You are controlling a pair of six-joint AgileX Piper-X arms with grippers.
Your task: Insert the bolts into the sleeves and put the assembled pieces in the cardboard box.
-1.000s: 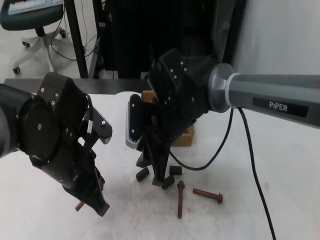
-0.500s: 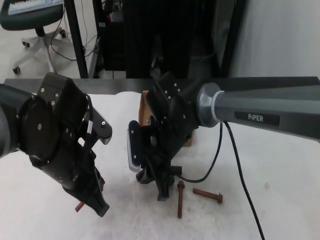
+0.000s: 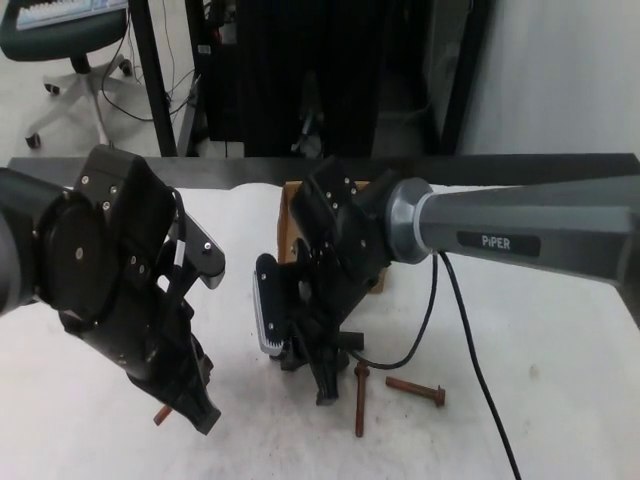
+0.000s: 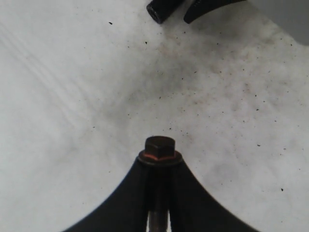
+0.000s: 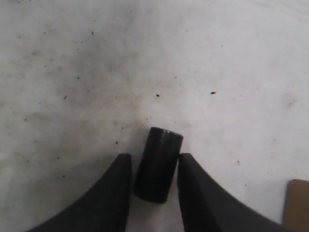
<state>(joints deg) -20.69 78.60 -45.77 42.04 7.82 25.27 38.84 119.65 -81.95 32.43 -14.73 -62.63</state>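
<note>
My left gripper (image 4: pixel 160 164) is shut on a rusty bolt (image 4: pixel 160 146), whose hex head sticks out past the fingertips just above the white table. In the high view this gripper (image 3: pixel 187 402) hangs at the near left, with the bolt's end (image 3: pixel 160 412) poking out beside it. My right gripper (image 5: pixel 154 159) is down on the table, its fingers open around a black sleeve (image 5: pixel 159 170) lying flat. In the high view it (image 3: pixel 307 362) stands at the middle. Another black sleeve (image 4: pixel 161 9) lies farther off in the left wrist view.
Two loose rusty bolts (image 3: pixel 360 398) (image 3: pixel 415 388) lie on the table just right of my right gripper. The cardboard box (image 3: pixel 290 215) stands behind the right arm, and its corner (image 5: pixel 297 203) shows in the right wrist view. A black cable (image 3: pixel 440 300) trails from the right arm.
My right arm has come down and slightly leftward onto the table, now covering the sleeves that showed beneath it a second ago. The left arm with its bolt has stayed put.
</note>
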